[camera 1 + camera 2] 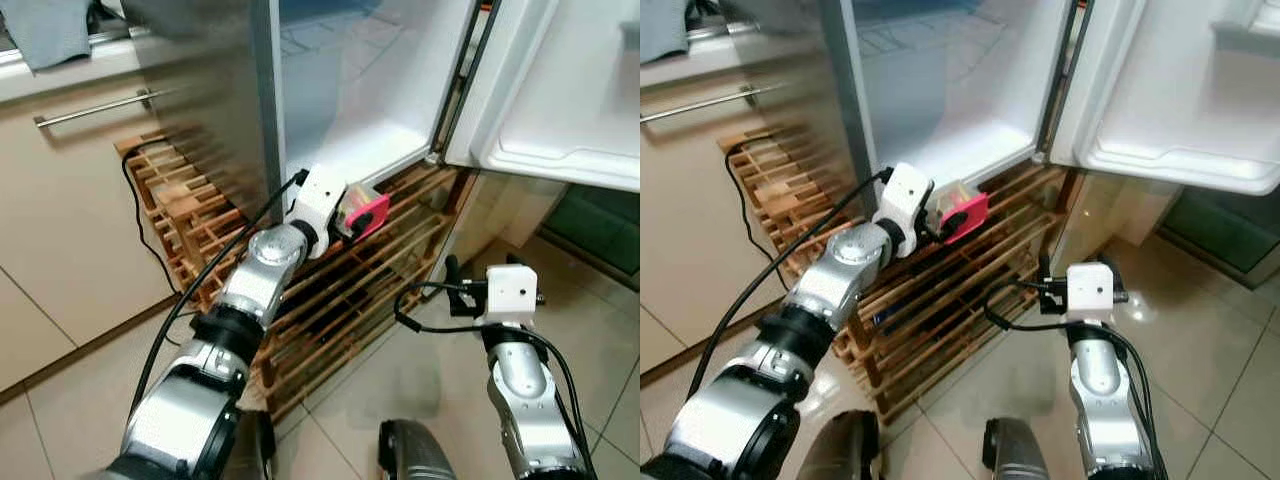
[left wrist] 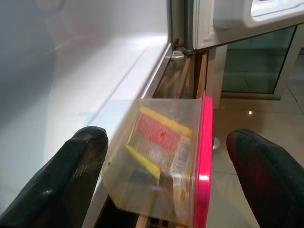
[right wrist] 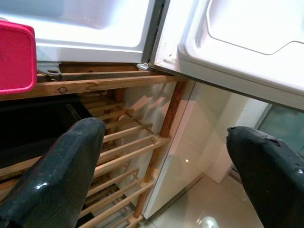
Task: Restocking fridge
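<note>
Nearest the head camera, the two silver arms are seen reaching forward over the tiled floor (image 1: 420,380), the right gripper (image 3: 166,156) hanging with its black fingers spread wide and nothing between them, in front of the wooden slatted rack (image 1: 330,300) on which the fridge (image 1: 370,90) stands. The left gripper (image 2: 166,175) is raised to the lower front edge of the open fridge, where a clear plastic container with a pink lid (image 2: 164,161) is seen between its parted fingers (image 2: 71,175), tilted on its side with a red and yellow label showing through the wall; whether the fingers press on it cannot be told. The white fridge door (image 1: 570,90) is swung open to the right.
</note>
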Motion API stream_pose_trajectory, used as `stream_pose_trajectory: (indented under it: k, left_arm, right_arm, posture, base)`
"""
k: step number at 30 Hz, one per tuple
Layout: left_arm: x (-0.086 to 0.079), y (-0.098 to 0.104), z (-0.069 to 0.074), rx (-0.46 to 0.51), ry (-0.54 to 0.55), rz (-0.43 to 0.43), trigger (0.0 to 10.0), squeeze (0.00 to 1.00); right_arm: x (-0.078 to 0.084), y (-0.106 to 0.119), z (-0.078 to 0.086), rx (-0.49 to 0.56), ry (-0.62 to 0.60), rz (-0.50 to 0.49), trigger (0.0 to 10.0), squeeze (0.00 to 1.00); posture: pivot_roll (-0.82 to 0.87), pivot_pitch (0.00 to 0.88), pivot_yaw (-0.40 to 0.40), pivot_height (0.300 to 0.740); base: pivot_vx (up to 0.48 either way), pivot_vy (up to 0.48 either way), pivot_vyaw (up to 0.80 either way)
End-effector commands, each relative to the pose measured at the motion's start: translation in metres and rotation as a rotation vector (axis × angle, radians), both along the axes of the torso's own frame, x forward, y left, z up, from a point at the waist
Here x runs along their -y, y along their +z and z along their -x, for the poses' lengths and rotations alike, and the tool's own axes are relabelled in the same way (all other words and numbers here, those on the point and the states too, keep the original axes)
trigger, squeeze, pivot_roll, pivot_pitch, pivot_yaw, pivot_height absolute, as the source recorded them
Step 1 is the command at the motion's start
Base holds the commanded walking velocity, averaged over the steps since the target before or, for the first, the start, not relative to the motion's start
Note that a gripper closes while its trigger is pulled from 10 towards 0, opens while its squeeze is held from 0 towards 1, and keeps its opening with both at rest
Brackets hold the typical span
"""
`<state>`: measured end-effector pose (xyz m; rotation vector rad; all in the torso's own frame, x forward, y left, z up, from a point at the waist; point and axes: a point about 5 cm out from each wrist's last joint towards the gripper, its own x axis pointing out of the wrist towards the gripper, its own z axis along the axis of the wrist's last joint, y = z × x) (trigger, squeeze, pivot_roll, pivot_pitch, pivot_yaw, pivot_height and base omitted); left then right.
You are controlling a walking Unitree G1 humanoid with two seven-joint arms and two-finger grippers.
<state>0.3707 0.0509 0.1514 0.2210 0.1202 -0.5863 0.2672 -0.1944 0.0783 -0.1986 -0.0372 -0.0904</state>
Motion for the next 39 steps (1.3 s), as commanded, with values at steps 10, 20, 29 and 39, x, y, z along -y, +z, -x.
stream_pose_trajectory:
  k: [10, 20, 29, 39]
  left_arm:
    - [0.004, -0.006, -0.007, -0.099, 0.001, -0.004, 10.0, 0.00]
    - [0.012, -0.012, -0.008, -0.127, -0.009, -0.042, 10.0, 0.00]
    - [0.012, -0.018, -0.007, -0.129, -0.003, -0.106, 2.1, 0.00]
    - [0.013, -0.019, -0.008, -0.043, 0.015, -0.182, 0.0, 0.00]
  right_arm:
    - [0.001, 0.000, -0.003, -0.008, 0.002, -0.001, 10.0, 0.10]
    - [0.000, 0.000, -0.003, -0.012, 0.003, 0.001, 10.0, 0.10]
    - [-0.001, -0.001, -0.003, -0.015, 0.002, -0.001, 10.0, 0.10]
    - [-0.001, -0.002, -0.003, -0.020, -0.001, -0.002, 10.0, 0.10]
  posture:
    - [-0.18, 0.000, 0.014, 0.635]
    - [-0.18, 0.000, 0.016, 0.635]
    - [-0.18, 0.000, 0.023, 0.635]
    - [-0.19, 0.000, 0.028, 0.635]
  base:
    - [0.000, 0.000, 0.00]
    - [0.000, 0.000, 0.00]
    - [0.000, 0.000, 0.00]
    - [0.000, 0.000, 0.00]
